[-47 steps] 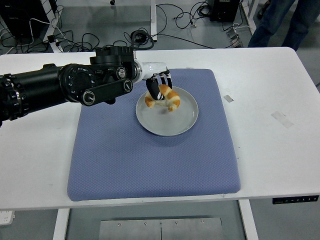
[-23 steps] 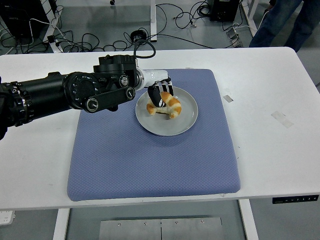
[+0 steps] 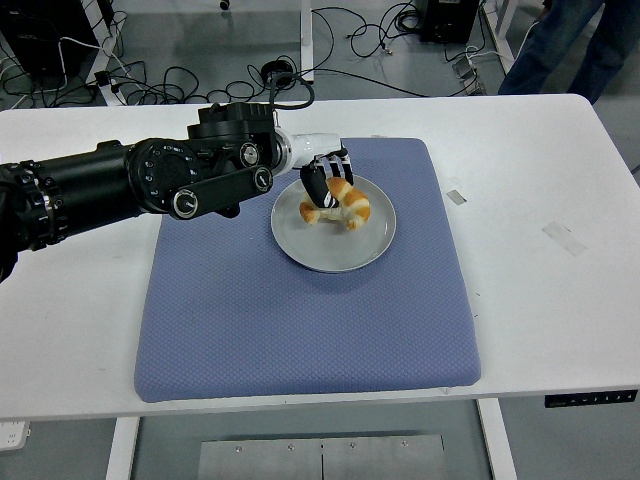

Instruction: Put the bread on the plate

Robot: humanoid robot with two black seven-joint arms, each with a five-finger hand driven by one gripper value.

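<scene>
1. Since a second ago the left hand (image 3: 325, 178) has slid a bit right, taking the bread (image 3: 338, 204) further in over the plate (image 3: 340, 255).
2. Fingers (image 3: 317, 186) are curled down around the bread's left end, gripping it.
3. Count: one bread, one plate, one blue mat (image 3: 300, 320).
4. Plate sits on the mat's far half, right of centre; loads of open mat on the near side, bare table (image 3: 540, 250) to the right.
</scene>
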